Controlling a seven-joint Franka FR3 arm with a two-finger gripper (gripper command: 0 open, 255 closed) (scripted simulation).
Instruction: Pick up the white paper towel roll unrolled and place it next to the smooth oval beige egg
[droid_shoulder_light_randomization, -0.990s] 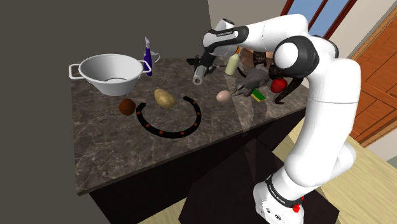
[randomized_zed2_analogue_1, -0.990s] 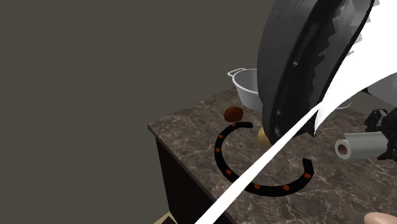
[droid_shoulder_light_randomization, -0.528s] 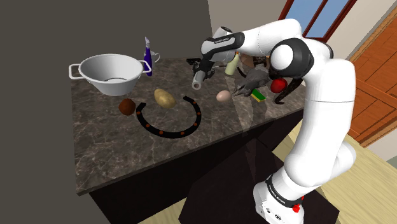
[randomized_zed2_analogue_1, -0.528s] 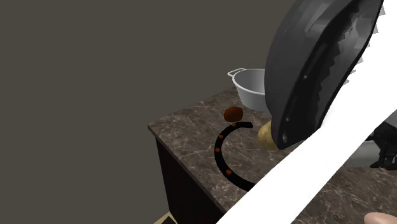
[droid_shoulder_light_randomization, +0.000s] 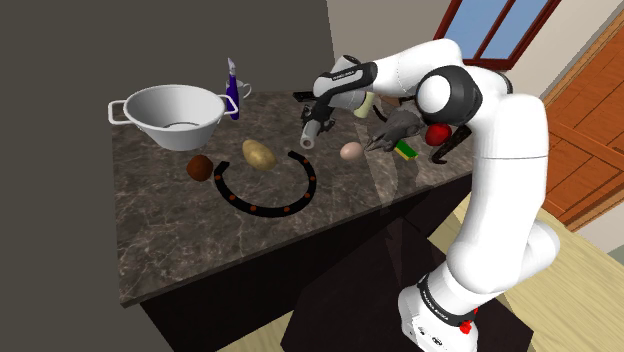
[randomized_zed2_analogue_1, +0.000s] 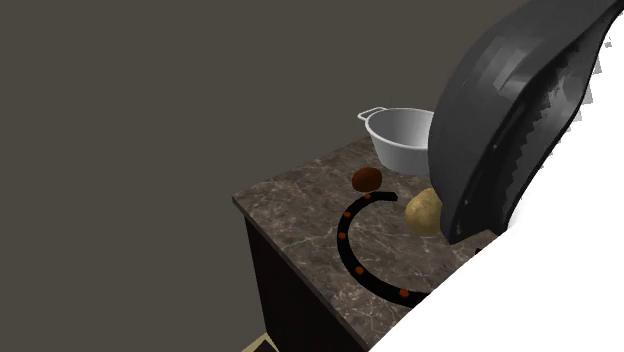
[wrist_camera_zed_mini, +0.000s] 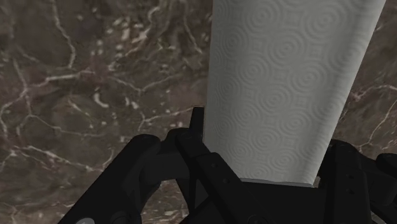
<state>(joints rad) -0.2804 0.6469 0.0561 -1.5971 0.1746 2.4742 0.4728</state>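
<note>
The jaws clasped one end of the paper towel roll (wrist_camera_zed_mini: 289, 89) (ring-embossed), its long axis roughly level above the desk (droid_shoulder_light_randomization: 170, 220), near the egg (droid_shoulder_light_randomization: 351, 151).

Desk (droid_shoulder_light_randomization: 170, 220): carries everything below; a wall stands behind its left part in the shoulder view.
Pot (droid_shoulder_light_randomization: 178, 115): far left corner of the desk, upright.
Spray bottle (droid_shoulder_light_randomization: 232, 90): just right of the pot, at the far edge.
Round lump (droid_shoulder_light_randomization: 200, 167): in front of the pot, left of the potato.
Arc (droid_shoulder_light_randomization: 262, 210): flat on the middle of the desk, its gap toward the far edge.
Potato (droid_shoulder_light_randomization: 258, 153): between the arc's two ends.
Egg (droid_shoulder_light_randomization: 351, 151): right of the arc, apart from it.
Paper towel roll (droid_shoulder_light_randomization: 311, 130): clasped in the pincer (droid_shoulder_light_randomization: 318, 112), off the desk, over the arc's right end and up-left of the egg, not touching it.
Small bottle (droid_shoulder_light_randomization: 366, 102): behind the egg, near the far edge.
</note>
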